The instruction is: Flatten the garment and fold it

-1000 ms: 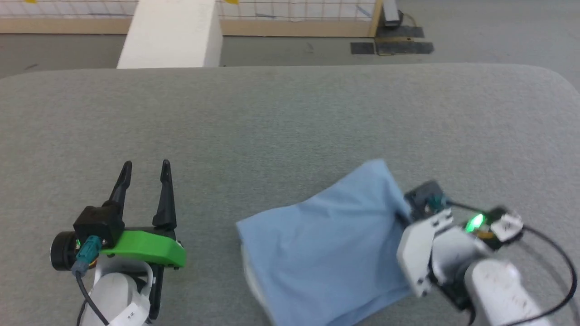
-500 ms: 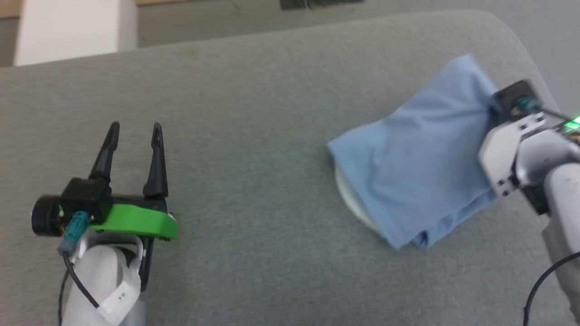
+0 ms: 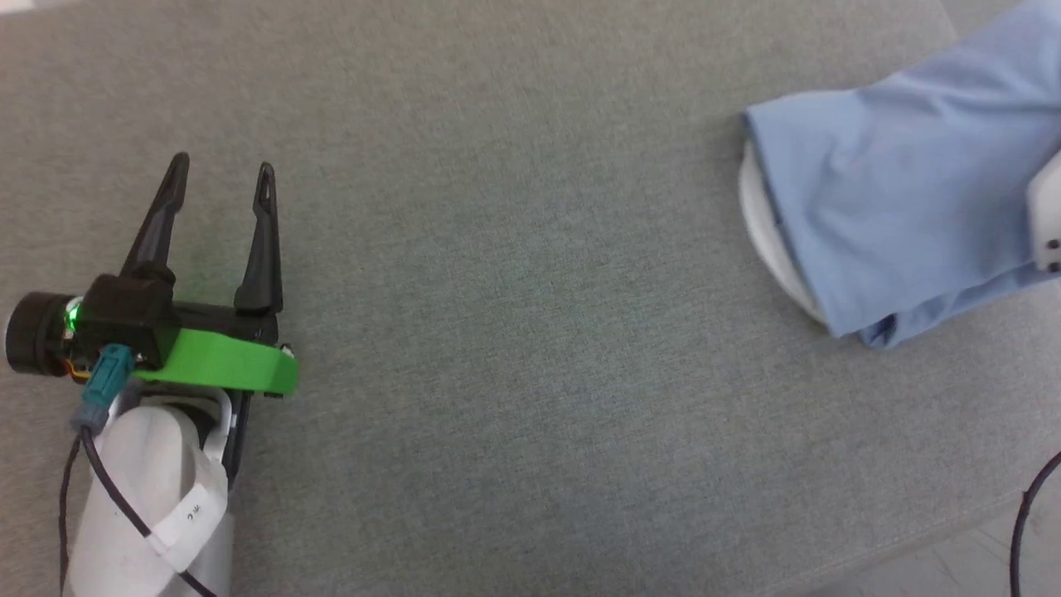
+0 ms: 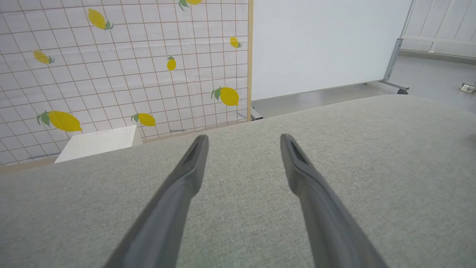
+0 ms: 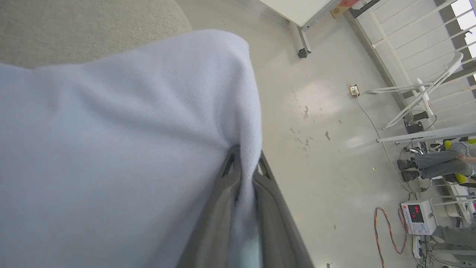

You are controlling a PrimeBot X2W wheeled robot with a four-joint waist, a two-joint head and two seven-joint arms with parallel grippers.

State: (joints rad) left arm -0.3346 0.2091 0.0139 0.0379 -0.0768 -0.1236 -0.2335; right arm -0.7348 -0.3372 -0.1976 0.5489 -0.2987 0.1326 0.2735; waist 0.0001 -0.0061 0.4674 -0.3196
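The shirt (image 3: pixel 903 182) lies at 2 o'clock in the head view, near the right edge of the table (image 3: pixel 530 348). It is folded into a blunt oblong whose long axis runs from 8 to 2 o'clock. Its collar (image 3: pixel 764 236), a white curved band, peeks from under the blue fold at the 8 o'clock end. The knit is soft and light blue, with shallow creases and a small tuck at the 6 o'clock corner.

In the right wrist view the right gripper (image 5: pixel 245 158) is nearly closed, pinching an edge of the shirt (image 5: pixel 111 149). The fine pebbled weave shows there, and the cloth gathers into a ridge at the fingers.

The left gripper (image 3: pixel 222 164) sits at 9 o'clock, its dark tapered fingers spread wide and empty above the table's grey, felt-like cloth (image 4: pixel 372 167).
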